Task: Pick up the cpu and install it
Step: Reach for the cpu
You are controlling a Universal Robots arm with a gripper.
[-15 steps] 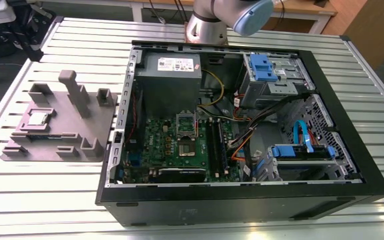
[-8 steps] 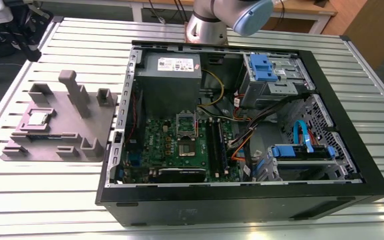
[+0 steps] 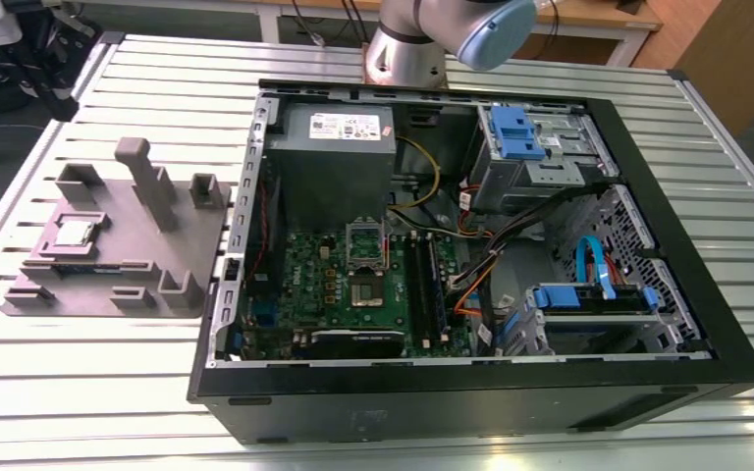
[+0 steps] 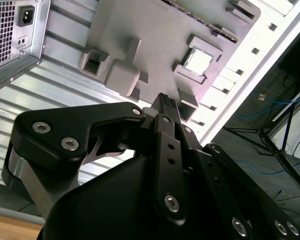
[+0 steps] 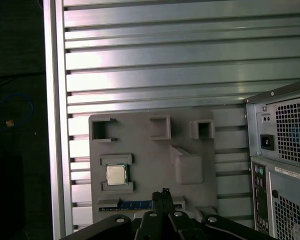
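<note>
Finds the cpu [image 3: 74,233] lying flat, metal top upward, in a shallow square recess of the grey fixture block [image 3: 129,270], on the side of the block toward the exterior view's left. Confirms the same seat in the first wrist view, cpu [image 5: 116,175] framed by low raised walls of the block [image 5: 150,155], and in the second wrist view, cpu [image 4: 198,62] on the block [image 4: 155,40]. Places the gripper [image 5: 162,194] above the block, over its edge, near the recess but apart from the cpu and touching nothing. Notes the black fingers [image 4: 165,102] pressed together at the tips, jaws closed, holding nothing. Records the robot arm [image 3: 443,34] well apart from the block, beyond the far end of the computer case [image 3: 482,402]. Locates that case, side panel off, just beside the block on the exterior view's right, with the power supply [image 3: 338,147] and the green motherboard [image 3: 331,280] exposed inside. Logs the slatted metal table [image 3: 89,392] under the block, bearing block and case alike.
</note>
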